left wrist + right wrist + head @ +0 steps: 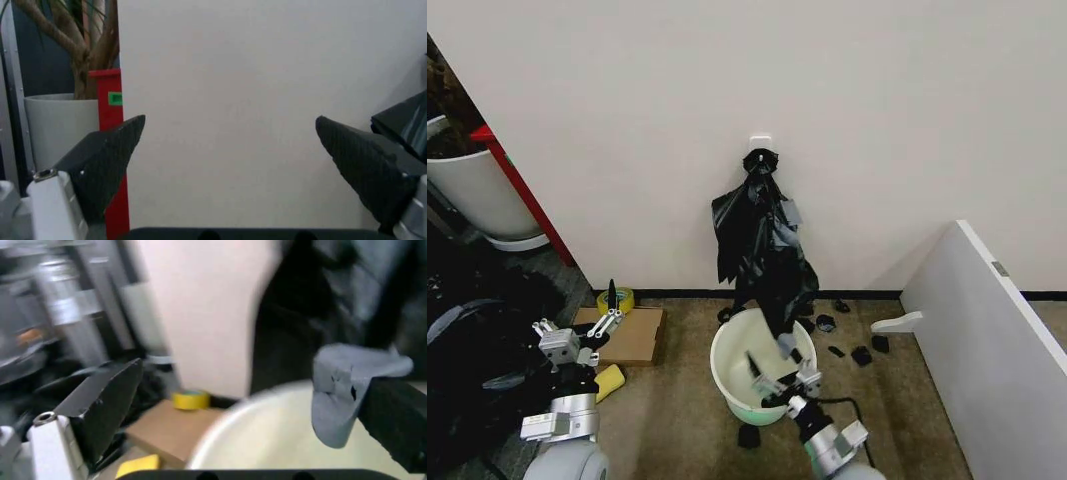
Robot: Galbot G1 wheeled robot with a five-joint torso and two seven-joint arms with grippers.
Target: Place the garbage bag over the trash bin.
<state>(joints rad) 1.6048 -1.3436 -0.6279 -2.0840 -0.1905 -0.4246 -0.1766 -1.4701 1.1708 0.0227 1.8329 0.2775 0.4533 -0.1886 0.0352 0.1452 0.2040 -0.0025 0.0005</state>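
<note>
The trash bin is seen standing on the carpet close to the wall, its cream rim open upward and its pale green base just visible at the near side. The garbage bag is hung from a hook high on the wall directly behind the bin, its black folds trailing down so that the lowest tip dips over the bin's far rim; a grey tag dangles among the folds. The right gripper is held at the bin's near rim, just below the bag's hanging tip, with its fingers spread wide and the bag's grey tip still clinging to one of them. The left gripper is held well to the left of the bin, above a flat cardboard box and near a roll of yellow tape, its fingers likewise parted wide but empty, pointed toward the bare wall. From this position several faults may be judged likely: the thin glossy plastic could be pinched in too small a fold and slip free when pulled, or be torn where it is caught at the hook; the grey tag might be seized instead of the bag itself; and the light bin could be nudged or tipped by the right gripper, since it is crowded against the rim. The loose black scraps on the carpet beside the bin could also be mistaken for the bag.
</note>
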